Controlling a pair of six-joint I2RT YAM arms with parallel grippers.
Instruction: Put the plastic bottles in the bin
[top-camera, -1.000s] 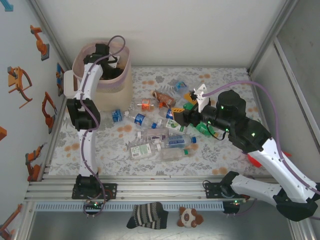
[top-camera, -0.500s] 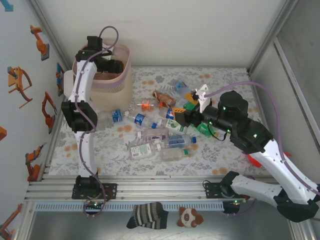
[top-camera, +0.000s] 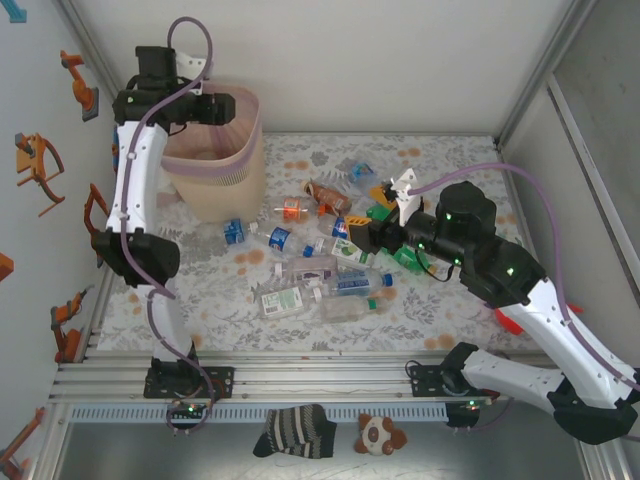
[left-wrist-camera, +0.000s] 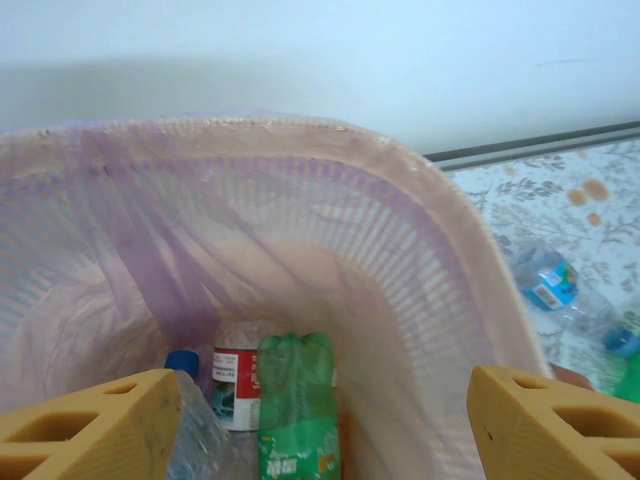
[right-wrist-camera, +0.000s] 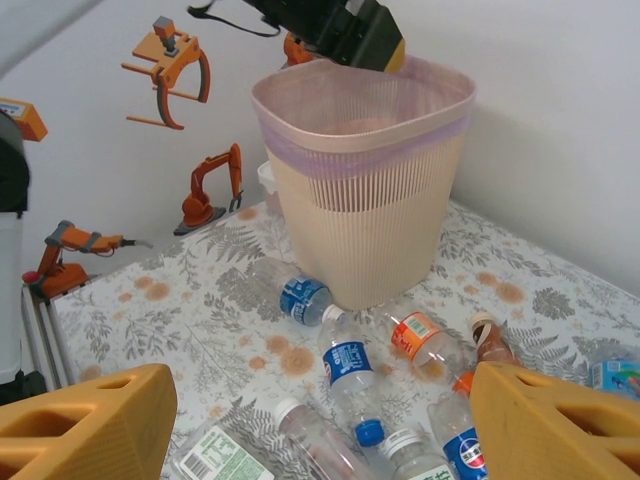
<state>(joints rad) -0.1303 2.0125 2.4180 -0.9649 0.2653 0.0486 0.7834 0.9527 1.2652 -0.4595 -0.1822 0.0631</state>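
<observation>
The tall beige plastic wastebasket (top-camera: 222, 178) with a translucent pink liner stands at the far left corner of the floral-patterned table (top-camera: 215, 290). The left tool (top-camera: 214, 108) hangs over the wastebasket's far rim. In the left wrist view its orange fingers (left-wrist-camera: 95, 425) stand wide apart with nothing between them, and the left tool (left-wrist-camera: 320, 392) looks at a slant into the wastebasket (left-wrist-camera: 440, 200).

At the bottom of the wastebasket lie a crushed green plastic bottle (left-wrist-camera: 296, 400), a clear bottle with a red and white label (left-wrist-camera: 235, 385) touching its left side, and a clear bottle with a blue cap (left-wrist-camera: 184, 364) further left.

The other bottles lie scattered on the table to the right of the wastebasket. A clear bottle with a blue label (right-wrist-camera: 296, 296) lies just beside the wastebasket's base (right-wrist-camera: 370, 230). Next to it come a clear bottle with a blue label and blue cap (right-wrist-camera: 350, 378), one with an orange label (right-wrist-camera: 420, 335) and a brown-tinted one (right-wrist-camera: 490, 340). Further from the wastebasket, toward the near edge, lie several clear flattened bottles (top-camera: 300, 285).

The right tool (top-camera: 366, 236) hovers above this heap, well apart from the wastebasket and pointing toward it. Its orange fingers (right-wrist-camera: 90, 425) are spread wide and hold nothing, seen from the right wrist as the right tool (right-wrist-camera: 325, 410). Small green bottles (top-camera: 405, 258) lie under the right arm.
</observation>
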